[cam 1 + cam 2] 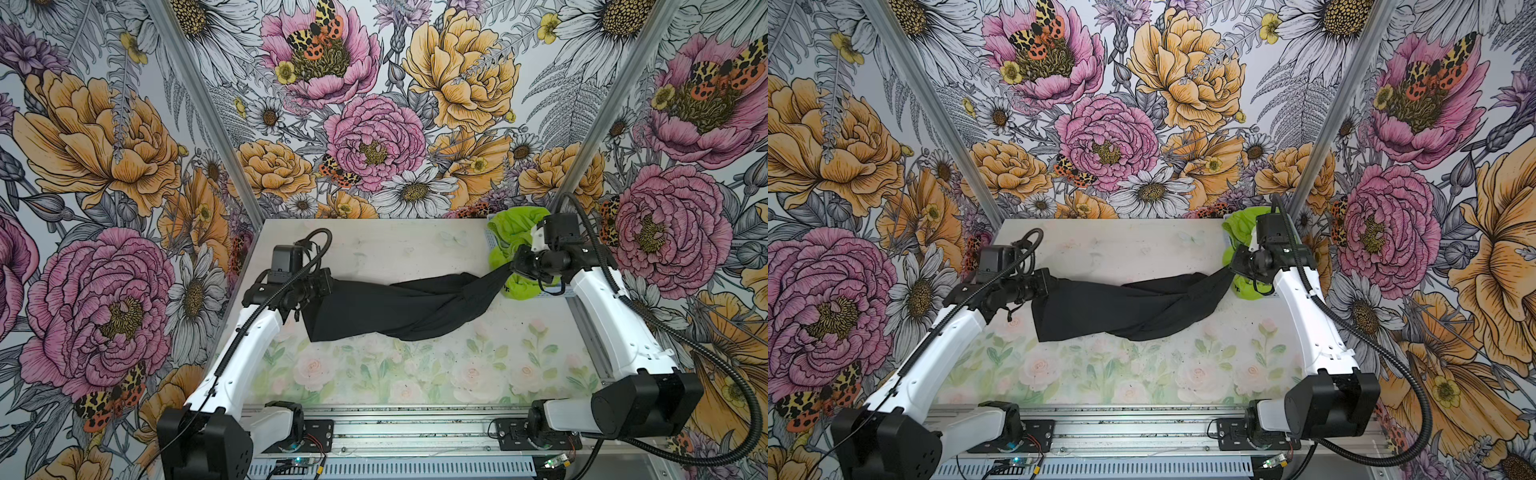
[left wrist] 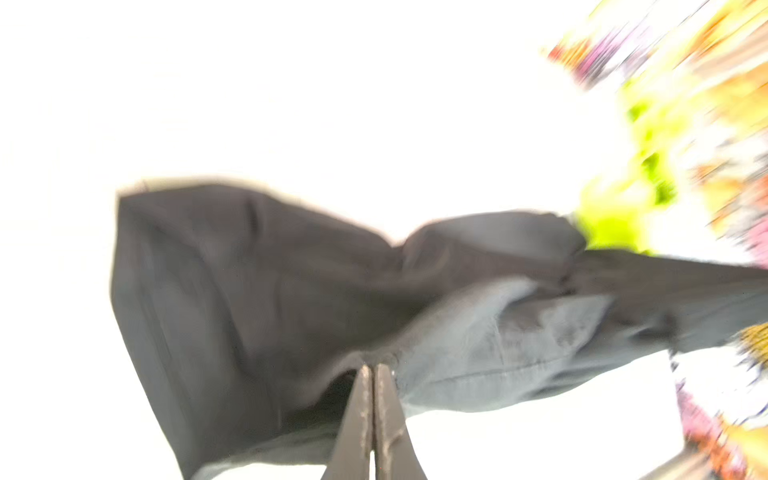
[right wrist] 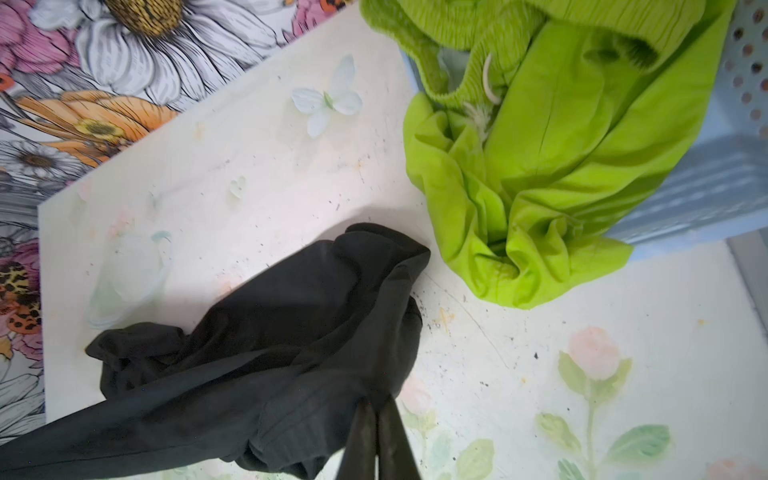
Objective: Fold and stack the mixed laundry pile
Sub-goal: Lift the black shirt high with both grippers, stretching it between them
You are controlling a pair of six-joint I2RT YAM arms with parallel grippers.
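Note:
The black T-shirt (image 1: pixel 395 307) (image 1: pixel 1125 307) hangs twisted between my two grippers above the middle of the table, its lower folds sagging toward the surface. My left gripper (image 1: pixel 330 284) (image 1: pixel 1054 284) (image 2: pixel 373 368) is shut on the shirt's left end (image 2: pixel 249 291). My right gripper (image 1: pixel 512 266) (image 1: pixel 1230 266) (image 3: pixel 376 405) is shut on its right end (image 3: pixel 270 332). The lime-green shorts (image 1: pixel 513 232) (image 1: pixel 1239 226) (image 3: pixel 561 158) lie crumpled at the back right, spilling out of the basket onto the table. The left wrist view is blurred.
A light-blue perforated basket (image 3: pixel 706 187) (image 1: pixel 540 293) stands at the table's back right corner, behind my right arm. The table (image 1: pixel 395 249) has a pale floral top. Flowered walls close it in on three sides. A metal rail (image 1: pixel 415 419) runs along the front edge.

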